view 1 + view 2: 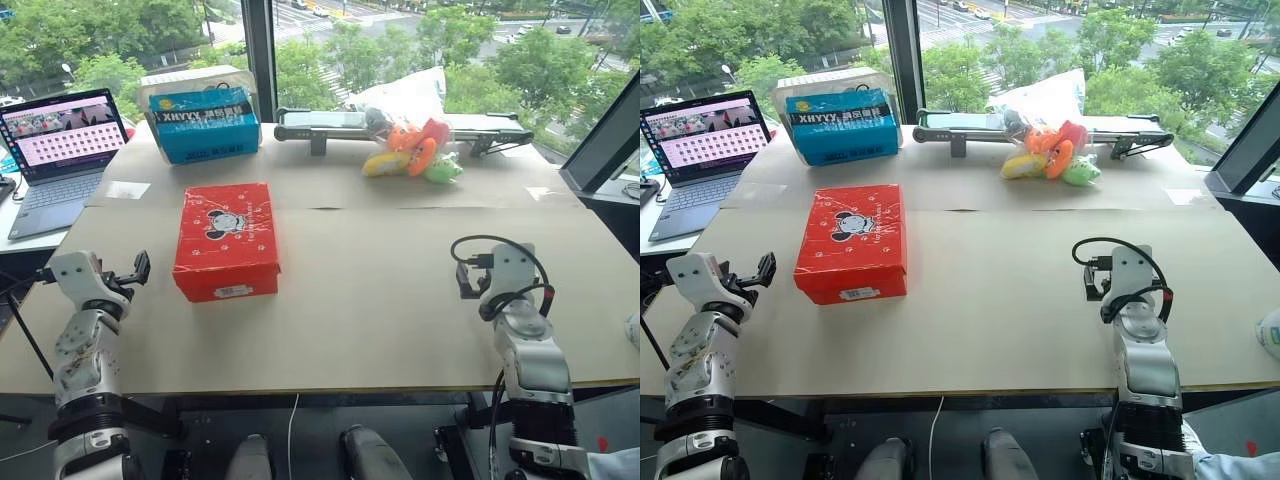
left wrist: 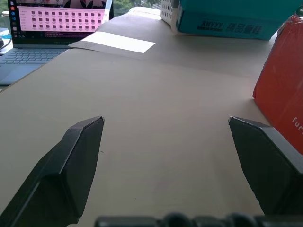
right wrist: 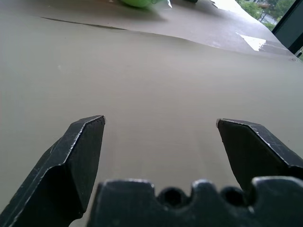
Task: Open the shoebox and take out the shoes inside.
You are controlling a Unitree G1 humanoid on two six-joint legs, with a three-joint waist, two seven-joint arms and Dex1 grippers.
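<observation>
The red shoebox point(image 1: 226, 240) lies flat on the brown table, left of centre, with its lid on; a cartoon mouse is printed on the lid. My left gripper point(image 1: 129, 272) hovers low over the table just left of the box, open and holding nothing. In the left wrist view the box's red side point(image 2: 283, 92) shows beside the fingertips point(image 2: 90, 130). My right gripper point(image 1: 468, 277) is open over bare table well to the right of the box, its jaws wide apart point(image 3: 160, 121). The shoes are hidden inside the box.
A blue carton point(image 1: 205, 125) stands behind the shoebox, with a laptop point(image 1: 60, 150) off the table's left corner. A bag of colourful toys point(image 1: 410, 140) leans on a long black device point(image 1: 320, 122) at the back. A white sheet point(image 1: 127, 189) lies at the left.
</observation>
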